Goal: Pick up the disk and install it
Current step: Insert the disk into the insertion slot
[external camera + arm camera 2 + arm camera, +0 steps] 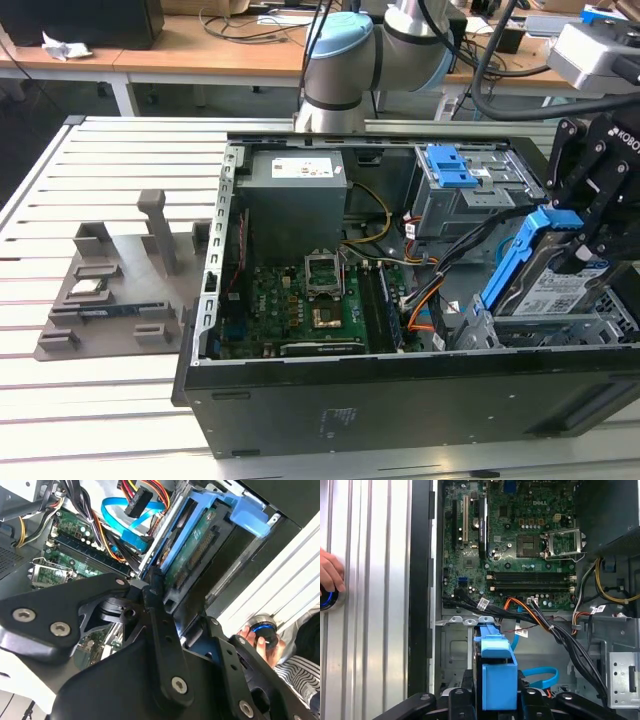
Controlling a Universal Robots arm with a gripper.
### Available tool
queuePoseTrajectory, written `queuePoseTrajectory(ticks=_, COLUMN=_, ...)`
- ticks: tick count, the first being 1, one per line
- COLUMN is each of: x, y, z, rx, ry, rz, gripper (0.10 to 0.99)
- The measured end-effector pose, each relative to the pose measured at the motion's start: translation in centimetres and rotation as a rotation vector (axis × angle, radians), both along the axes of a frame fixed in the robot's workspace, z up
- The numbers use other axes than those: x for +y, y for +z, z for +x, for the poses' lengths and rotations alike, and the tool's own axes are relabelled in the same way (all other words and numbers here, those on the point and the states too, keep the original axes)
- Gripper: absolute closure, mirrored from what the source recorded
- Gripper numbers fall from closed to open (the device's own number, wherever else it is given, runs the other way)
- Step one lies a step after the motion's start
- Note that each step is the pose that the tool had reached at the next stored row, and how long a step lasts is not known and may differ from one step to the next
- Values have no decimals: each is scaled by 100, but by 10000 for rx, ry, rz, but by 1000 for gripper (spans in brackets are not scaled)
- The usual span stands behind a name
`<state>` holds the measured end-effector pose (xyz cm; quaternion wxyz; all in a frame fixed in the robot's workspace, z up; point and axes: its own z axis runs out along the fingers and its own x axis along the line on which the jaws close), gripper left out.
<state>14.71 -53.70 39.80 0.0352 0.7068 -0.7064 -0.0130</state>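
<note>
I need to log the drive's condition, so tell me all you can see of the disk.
The disk is a silver metal drive with a white-and-blue label, framed by a blue plastic carrier. It stands tilted on edge at the exterior view's right end of the open computer case, over the grey drive bay. The gripper is shut on its upper end; its green circuit board underside appears in the second wrist view.

Case: open computer case [300, 400] on slatted table [130, 160].
Disk: disk [560, 285] tilted, blue-framed, above drive bay at exterior view's right.
Gripper: gripper [592, 225] clamped on disk's upper end.
Beside case: grey fixture tray [110, 300].
</note>
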Motion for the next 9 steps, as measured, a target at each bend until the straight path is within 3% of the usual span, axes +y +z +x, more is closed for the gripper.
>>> queuePoseTrajectory(ticks=1, x=0, y=-1, z=0, rx=0, ry=0, rz=1, gripper=651)
queuePoseTrajectory(ticks=4, x=0, y=0, z=0, rx=0, ry=0, rz=-1, gripper=663)
queuePoseTrajectory(ticks=5, x=0, y=0, z=0, rx=0, ry=0, rz=-2, gripper=729)
queuePoseTrajectory(ticks=7, x=0, y=-1, z=0, rx=0, ry=0, rz=-2, gripper=973)
queuePoseTrajectory(ticks=9, x=0, y=-1, z=0, rx=0, ry=0, rz=-2, gripper=980)
